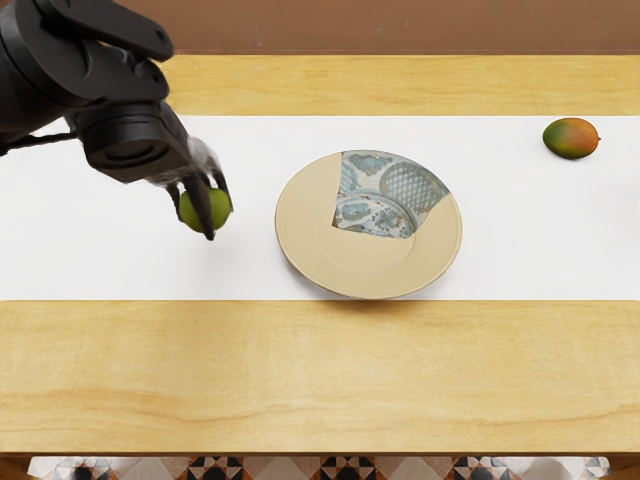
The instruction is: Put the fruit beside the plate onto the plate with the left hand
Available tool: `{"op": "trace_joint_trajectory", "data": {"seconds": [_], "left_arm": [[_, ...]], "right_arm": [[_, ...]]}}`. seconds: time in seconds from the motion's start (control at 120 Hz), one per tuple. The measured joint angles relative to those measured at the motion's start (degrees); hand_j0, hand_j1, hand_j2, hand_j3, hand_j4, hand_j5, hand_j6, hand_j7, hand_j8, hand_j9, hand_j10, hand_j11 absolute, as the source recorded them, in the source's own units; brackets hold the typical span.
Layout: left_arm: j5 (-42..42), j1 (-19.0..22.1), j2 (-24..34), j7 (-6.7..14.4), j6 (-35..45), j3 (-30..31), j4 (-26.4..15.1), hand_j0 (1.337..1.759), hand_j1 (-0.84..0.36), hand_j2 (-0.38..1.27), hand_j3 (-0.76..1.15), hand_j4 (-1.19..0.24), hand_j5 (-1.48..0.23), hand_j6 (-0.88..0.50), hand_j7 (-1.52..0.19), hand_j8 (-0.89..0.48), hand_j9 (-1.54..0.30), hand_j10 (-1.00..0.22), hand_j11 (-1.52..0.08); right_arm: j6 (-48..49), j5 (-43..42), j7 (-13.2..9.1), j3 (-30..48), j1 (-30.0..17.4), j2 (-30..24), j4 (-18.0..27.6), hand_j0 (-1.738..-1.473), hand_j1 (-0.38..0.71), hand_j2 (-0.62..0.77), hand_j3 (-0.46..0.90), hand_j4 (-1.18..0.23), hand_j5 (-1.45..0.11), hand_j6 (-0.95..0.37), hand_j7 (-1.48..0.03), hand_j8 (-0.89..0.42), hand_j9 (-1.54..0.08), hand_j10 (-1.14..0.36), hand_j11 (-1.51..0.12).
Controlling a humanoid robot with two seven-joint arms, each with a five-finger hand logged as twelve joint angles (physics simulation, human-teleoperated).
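Left hand [188,182] clamped on the green fruit [220,206], left of the plate [300,238].

The dark fingers [206,214] curl down over the small round fruit, which sits on the white runner [100,262] near the plate's left rim; whether it has left the cloth I cannot tell. To do this step well, I judge the grip should hold firm, since a round fruit can slip or roll out of only a few fingers. Raise it enough to clear the plate's raised rim, carry it right toward the plate's centre, and lower it before letting go so it does not roll off. The 1 other fruit, a mango [571,138], lies well right of the plate and needs no attention. The right arm is out of view.
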Motion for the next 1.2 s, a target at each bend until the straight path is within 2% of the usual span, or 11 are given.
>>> {"op": "trace_joint_trajectory", "data": {"seconds": [0.083,0.15,0.225,0.383,0.467,0.642,0.75,0.975,1.083,1.142,1.2], "left_arm": [[-0.9,-1.2,0.3,-0.1,-4.7,-0.1,-0.2,1.622,-0.51,0.49,0.00,-0.30,-1.18,-0.01,-1.20,-0.06,-1.22,-0.37,-1.22],[-1.2,-1.2,-0.9,-0.1,-6.3,-3.1,0.0,1.625,-0.43,0.45,0.00,-0.38,-1.17,-0.09,-1.20,-0.08,-1.23,-0.44,-1.22],[-1.1,-0.5,-2.8,-0.1,-7.0,-6.9,1.2,1.628,-0.38,0.44,0.00,-0.44,-1.16,-0.15,-1.19,-0.11,-1.23,-0.50,-1.22],[2.4,3.2,-3.7,-0.1,-7.5,-13.9,7.4,1.627,-0.43,0.51,0.00,-0.48,-1.15,-0.14,-1.18,-0.13,-1.22,-0.48,-1.24],[4.2,7.5,-3.7,-0.1,-5.6,-15.5,12.3,1.626,-0.42,0.46,0.00,-0.53,-1.17,-0.17,-1.18,-0.18,-1.22,-0.51,-1.25],[8.8,9.2,-3.7,-0.1,-3.2,-21.3,17.7,1.632,-0.33,0.31,0.00,-0.60,-1.14,-0.24,-1.16,-0.24,-1.20,-0.56,-1.23],[11.1,10.8,-3.7,-0.1,-2.1,-25.0,19.0,1.636,-0.28,0.15,0.00,-0.64,-1.10,-0.28,-1.15,-0.26,-1.19,-0.57,-1.22],[15.0,17.5,-3.7,-0.1,-1.7,-27.1,19.6,1.640,-0.30,0.17,0.00,-0.69,-1.08,-0.33,-1.13,-0.28,-1.17,-0.58,-1.20],[15.7,18.8,-3.7,0.0,-1.8,-26.9,19.6,1.640,-0.32,0.20,0.00,-0.67,-1.10,-0.31,-1.14,-0.26,-1.17,-0.56,-1.19],[15.7,19.0,-3.7,0.0,-1.8,-26.8,19.6,1.643,-0.27,0.19,0.00,-0.66,-0.98,-0.30,-1.01,-0.27,-1.04,-0.57,-1.05],[15.7,18.9,-3.7,0.0,-1.9,-26.7,19.5,1.647,-0.12,0.14,0.00,-0.51,-0.75,-0.23,-0.77,-0.21,-0.79,-0.45,-0.80]], "right_arm": [[0.0,0.0,0.0,0.0,0.0,0.0,0.0,-1.658,-0.33,0.00,0.00,-0.02,-0.02,-0.02,-0.02,-0.02,-0.02,-0.02,-0.02],[0.0,0.0,0.0,0.0,0.0,0.0,0.0,-1.658,-0.33,0.00,0.00,-0.02,-0.02,-0.02,-0.02,-0.02,-0.02,-0.02,-0.02],[0.0,0.0,0.0,0.0,0.0,0.0,0.0,-1.658,-0.33,0.00,0.00,-0.02,-0.02,-0.02,-0.02,-0.02,-0.02,-0.02,-0.02],[0.0,0.0,0.0,0.0,0.0,0.0,0.0,-1.658,-0.33,0.00,0.00,-0.02,-0.02,-0.02,-0.02,-0.02,-0.02,-0.02,-0.02],[0.0,0.0,0.0,0.0,0.0,0.0,0.0,-1.658,-0.33,0.00,0.00,-0.02,-0.02,-0.02,-0.02,-0.02,-0.02,-0.02,-0.02],[0.0,0.0,0.0,0.0,0.0,0.0,0.0,-1.658,-0.33,0.00,0.00,-0.02,-0.02,-0.02,-0.02,-0.02,-0.02,-0.02,-0.02],[0.0,0.0,0.0,0.0,0.0,0.0,0.0,-1.658,-0.33,0.00,0.00,-0.02,-0.02,-0.02,-0.02,-0.02,-0.02,-0.02,-0.02],[0.0,0.0,0.0,0.0,0.0,0.0,0.0,-1.658,-0.33,0.00,0.00,-0.02,-0.02,-0.02,-0.02,-0.02,-0.02,-0.02,-0.02],[0.0,0.0,0.0,0.0,0.0,0.0,0.0,-1.658,-0.33,0.00,0.00,-0.02,-0.02,-0.02,-0.02,-0.02,-0.02,-0.02,-0.02],[0.0,0.0,0.0,0.0,0.0,0.0,0.0,-1.658,-0.33,0.00,0.00,-0.02,-0.02,-0.02,-0.02,-0.02,-0.02,-0.02,-0.02],[0.0,0.0,0.0,0.0,0.0,0.0,0.0,-1.658,-0.33,0.00,0.00,-0.02,-0.02,-0.02,-0.02,-0.02,-0.02,-0.02,-0.02]]}}
